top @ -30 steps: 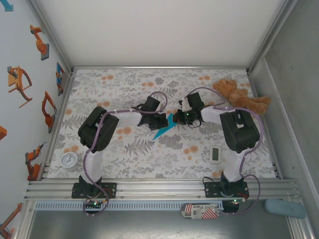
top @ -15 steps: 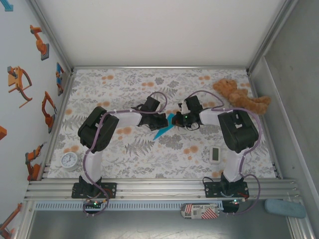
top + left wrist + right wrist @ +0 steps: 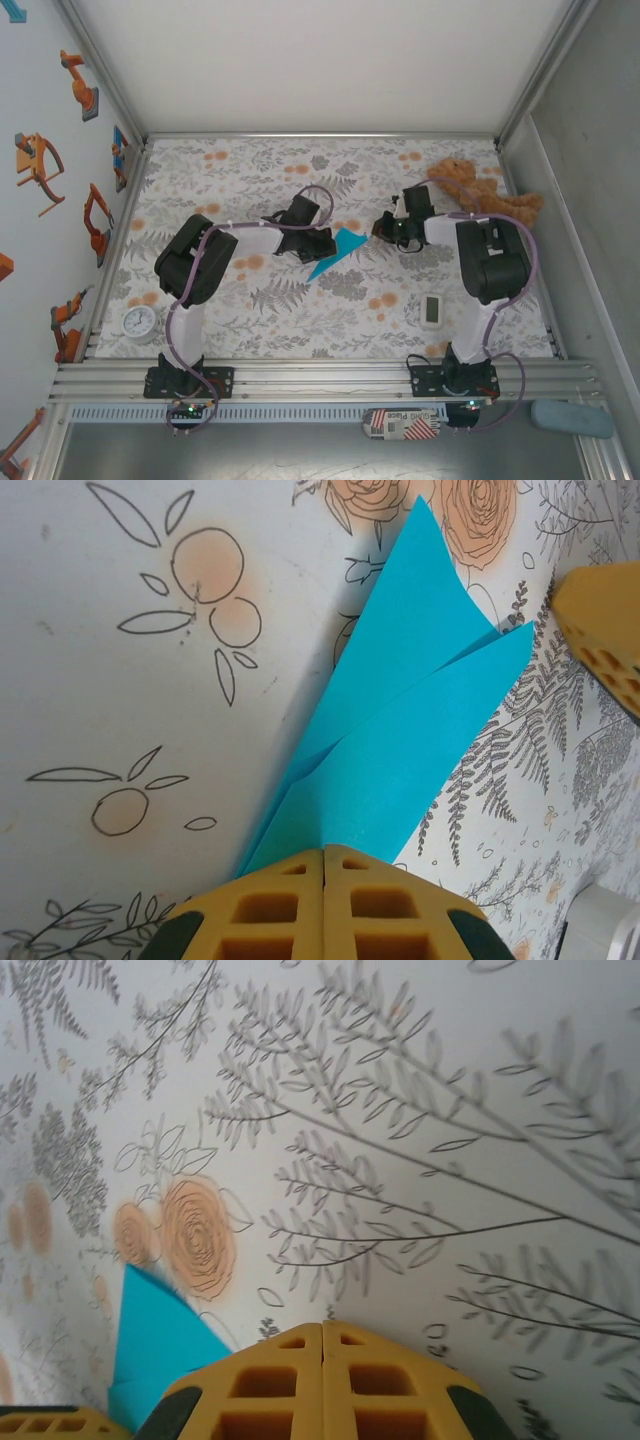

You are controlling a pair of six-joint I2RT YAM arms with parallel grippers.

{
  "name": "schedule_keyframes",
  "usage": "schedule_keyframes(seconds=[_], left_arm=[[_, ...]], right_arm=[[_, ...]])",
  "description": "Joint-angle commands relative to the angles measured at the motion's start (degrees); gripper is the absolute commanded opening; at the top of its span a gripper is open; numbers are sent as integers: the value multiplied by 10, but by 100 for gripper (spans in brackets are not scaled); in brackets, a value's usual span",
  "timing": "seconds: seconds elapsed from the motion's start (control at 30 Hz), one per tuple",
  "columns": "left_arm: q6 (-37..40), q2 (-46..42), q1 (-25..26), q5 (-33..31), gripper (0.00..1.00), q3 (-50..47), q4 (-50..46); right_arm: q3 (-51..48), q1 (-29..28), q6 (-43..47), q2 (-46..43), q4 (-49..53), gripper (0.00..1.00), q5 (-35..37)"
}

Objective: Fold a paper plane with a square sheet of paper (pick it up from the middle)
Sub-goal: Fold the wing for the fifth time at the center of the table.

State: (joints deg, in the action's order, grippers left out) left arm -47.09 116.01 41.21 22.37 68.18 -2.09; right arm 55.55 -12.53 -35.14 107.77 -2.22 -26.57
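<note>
Right pincer (image 3: 384,227) back — one paper plane (image 3: 341,246)

A brown teddy bear (image 3: 485,195) lies at the far right of the flowered tablecloth (image 3: 250,165). A small white timer (image 3: 432,310) sits near the right, and a round white dial (image 3: 139,323) at the near left corner. Orange stickers (image 3: 40,165) dot the left wall. A blue case (image 3: 572,418) and a striped packet (image 3: 400,425) lie beyond the near rail.
</note>
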Motion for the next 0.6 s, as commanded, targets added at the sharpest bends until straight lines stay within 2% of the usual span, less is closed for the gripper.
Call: schedule_keyframes(seconds=[0.0,0.1,0.23,0.4,0.57], left_arm=[[2,-8,-3,7,6,30,-66],[-14,-41,-5,10,16,55,-47],[-28,-92,-21,5,28,39,-20],[-17,-175,-66,-20,49,-37,-33],[30,-261,-113,-78,64,-107,-93]], right_arm=[[-2,0,2,-57,37,4,51],[-11,-5,-1,-94,70,7,57],[-16,-21,-12,-134,119,20,74],[2,-63,-50,-162,185,35,106],[40,-130,-109,-164,250,49,173]])
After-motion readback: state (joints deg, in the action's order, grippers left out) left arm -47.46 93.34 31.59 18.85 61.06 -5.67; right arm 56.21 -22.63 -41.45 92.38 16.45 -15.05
